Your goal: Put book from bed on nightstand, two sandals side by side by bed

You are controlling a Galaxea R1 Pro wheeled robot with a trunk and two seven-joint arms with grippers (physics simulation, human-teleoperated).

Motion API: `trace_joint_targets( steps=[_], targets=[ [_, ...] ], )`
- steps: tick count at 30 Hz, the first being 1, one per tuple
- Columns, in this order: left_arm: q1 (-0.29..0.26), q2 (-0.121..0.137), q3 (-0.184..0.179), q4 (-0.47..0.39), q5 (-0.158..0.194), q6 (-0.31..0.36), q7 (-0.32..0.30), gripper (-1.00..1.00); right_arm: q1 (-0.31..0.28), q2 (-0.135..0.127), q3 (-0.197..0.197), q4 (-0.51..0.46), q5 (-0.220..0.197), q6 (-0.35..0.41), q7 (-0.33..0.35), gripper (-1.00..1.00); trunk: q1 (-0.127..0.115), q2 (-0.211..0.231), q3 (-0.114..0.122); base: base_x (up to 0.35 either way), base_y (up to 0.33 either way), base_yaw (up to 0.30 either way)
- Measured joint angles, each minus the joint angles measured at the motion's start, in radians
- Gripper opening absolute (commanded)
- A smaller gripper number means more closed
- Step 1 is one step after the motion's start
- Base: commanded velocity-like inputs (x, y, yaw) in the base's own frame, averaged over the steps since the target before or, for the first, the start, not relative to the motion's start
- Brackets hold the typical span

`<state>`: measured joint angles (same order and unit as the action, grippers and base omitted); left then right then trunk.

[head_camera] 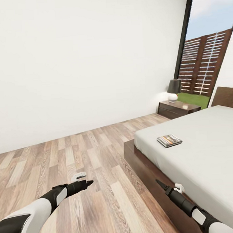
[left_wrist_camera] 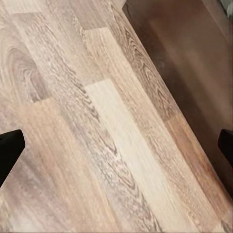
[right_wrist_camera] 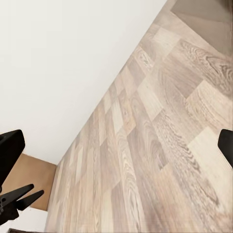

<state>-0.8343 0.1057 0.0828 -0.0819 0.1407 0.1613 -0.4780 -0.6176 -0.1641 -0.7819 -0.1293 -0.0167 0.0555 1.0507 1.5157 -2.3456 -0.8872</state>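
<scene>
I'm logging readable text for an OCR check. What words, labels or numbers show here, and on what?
None can be read.
book, lying on the bed: the cover shows an orange band and pale marks, too small and blurred to read.
nightstand, lamp, wall and floor: no text seen.

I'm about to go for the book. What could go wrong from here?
The book lies in from the bed's near edge, so the right gripper, now low beside the frame, may clip it while rising. The book is thin and flat on the mattress; the fingers could push it instead of gripping. A lamp takes part of the nightstand's top.
</scene>
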Motion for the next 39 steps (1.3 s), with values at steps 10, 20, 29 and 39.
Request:
trace_joint_targets(
  steps=[10, 20, 29, 39],
  targets=[
    [0.0, 0.0, 0.0, 0.0, 0.0, 0.0, 0.0, 1.0, 0.0, 0.0, 0.0, 0.0, 0.0, 0.0, 0.0, 1.0, 0.0, 0.0, 0.0, 0.117, 0.044, -0.075],
    [0.0, 0.0, 0.0, 0.0, 0.0, 0.0, 0.0, 1.0, 0.0, 0.0, 0.0, 0.0, 0.0, 0.0, 0.0, 1.0, 0.0, 0.0, 0.0, 0.117, 0.108, -0.006],
    [0.0, 0.001, 0.0, 0.0, 0.0, 0.0, 0.0, 1.0, 0.0, 0.0, 0.0, 0.0, 0.0, -0.001, 0.0, 1.0, 0.0, 0.0, 0.0, 0.116, 0.092, 0.0],
    [0.0, 0.003, 0.0, 0.0, 0.0, 0.001, -0.001, 1.0, 0.0, 0.0, 0.0, 0.0, 0.0, -0.001, 0.0, 1.0, 0.0, 0.0, 0.0, 0.116, 0.089, 0.0]
  ],
)
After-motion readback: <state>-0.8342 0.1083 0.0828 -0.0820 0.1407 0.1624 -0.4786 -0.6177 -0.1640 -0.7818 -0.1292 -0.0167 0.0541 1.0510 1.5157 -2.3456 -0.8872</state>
